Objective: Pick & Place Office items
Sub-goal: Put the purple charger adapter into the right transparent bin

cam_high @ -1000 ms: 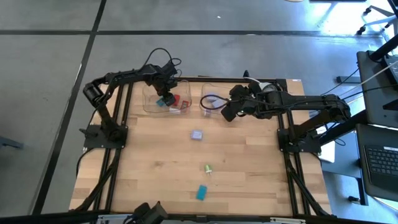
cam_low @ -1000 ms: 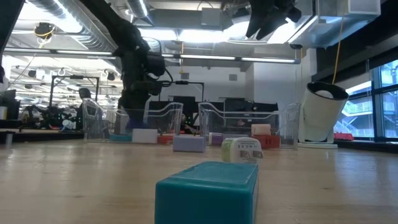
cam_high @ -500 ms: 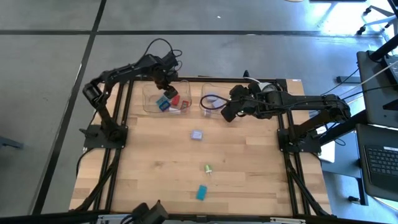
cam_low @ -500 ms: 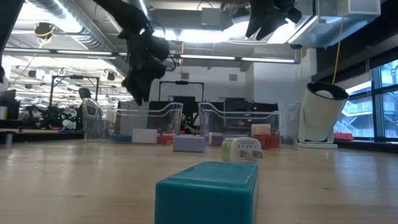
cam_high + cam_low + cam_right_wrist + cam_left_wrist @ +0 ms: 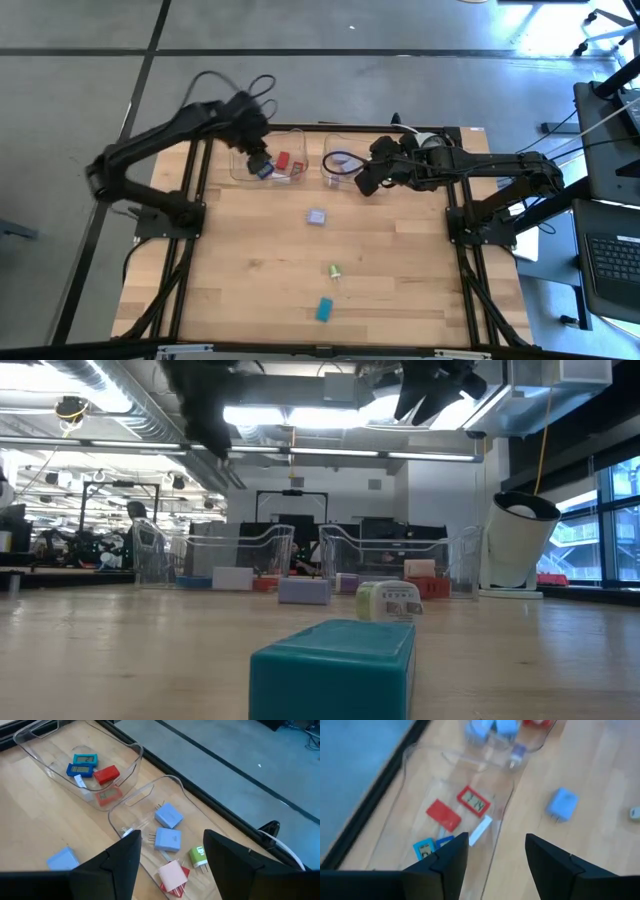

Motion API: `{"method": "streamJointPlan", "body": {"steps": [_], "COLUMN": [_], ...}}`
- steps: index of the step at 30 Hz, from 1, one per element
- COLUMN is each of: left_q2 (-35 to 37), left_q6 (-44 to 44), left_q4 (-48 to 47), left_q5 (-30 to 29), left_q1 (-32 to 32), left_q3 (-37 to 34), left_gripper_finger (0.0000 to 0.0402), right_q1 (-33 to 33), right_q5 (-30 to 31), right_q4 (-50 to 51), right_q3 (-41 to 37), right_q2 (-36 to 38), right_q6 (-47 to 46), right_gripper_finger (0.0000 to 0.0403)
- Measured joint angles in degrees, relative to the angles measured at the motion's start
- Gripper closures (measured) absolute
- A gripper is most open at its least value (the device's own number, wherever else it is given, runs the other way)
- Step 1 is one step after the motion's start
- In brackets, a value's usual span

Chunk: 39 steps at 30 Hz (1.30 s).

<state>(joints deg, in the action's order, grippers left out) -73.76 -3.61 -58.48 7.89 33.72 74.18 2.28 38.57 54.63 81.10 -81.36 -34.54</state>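
The office items are small blocky pieces. Three lie on the bare table: a lilac one (image 5: pixel 317 216), a green one (image 5: pixel 335 271) and a teal one (image 5: pixel 324 310). Red pieces (image 5: pixel 472 801), a white one and blue ones lie in the left clear tray (image 5: pixel 240 165). Lilac-blue (image 5: pixel 168 815), green (image 5: pixel 198 855) and pink pieces lie in the right clear tray (image 5: pixel 333 172). My left gripper (image 5: pixel 497 855) hangs open, high above the left tray. My right gripper (image 5: pixel 172 852) is open above the right tray's near rim.
The two trays stand side by side at the table's far edge. A large white cylinder with a black rim stands at the far right. The middle of the wooden table (image 5: pixel 250 260) holds only the three loose pieces.
My left gripper has risen from low inside the left tray to well above it, and the arm has swung up and toward the table's left. The pieces in the tray lie still.
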Motion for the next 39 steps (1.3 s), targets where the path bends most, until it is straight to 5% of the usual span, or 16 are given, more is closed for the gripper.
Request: {"method": "streamJointPlan", "body": {"steps": [8,16,27,33,39], "left_q2": [17.27,20.94,9.79,-1.45,-12.19], "left_q6": [9.77,10.96,3.92,-9.14,-9.47], "left_q4": [15.56,30.42,44.81,55.18,63.77], "left_q5": [-0.09,-0.17,-0.64,-6.69,-8.47], "left_q1": [-3.8,-9.21,-23.34,-29.15,-30.23], "left_q3": [-16.72,-27.7,-30.76,-30.8,-30.8], "left_gripper_finger": [0.0217,0.0193,0.0122,0.0117,0.0117], "right_q1": [0.0,0.0,0.0,0.0,0.0], "right_q5": [2.43,2.57,0.54,0.41,0.41], "right_q4": [-0.99,-5.32,-6.21,-6.2,-6.05], "right_q3": [-0.02,-0.02,-0.02,-0.02,-0.02], "right_q2": [0.0,0.0,0.0,0.0,0.0], "right_q6": [-2.07,-1.44,-1.42,-1.4,-1.4], "right_gripper_finger": [0.0186,0.0186,0.0186,0.0186,0.0186]}}
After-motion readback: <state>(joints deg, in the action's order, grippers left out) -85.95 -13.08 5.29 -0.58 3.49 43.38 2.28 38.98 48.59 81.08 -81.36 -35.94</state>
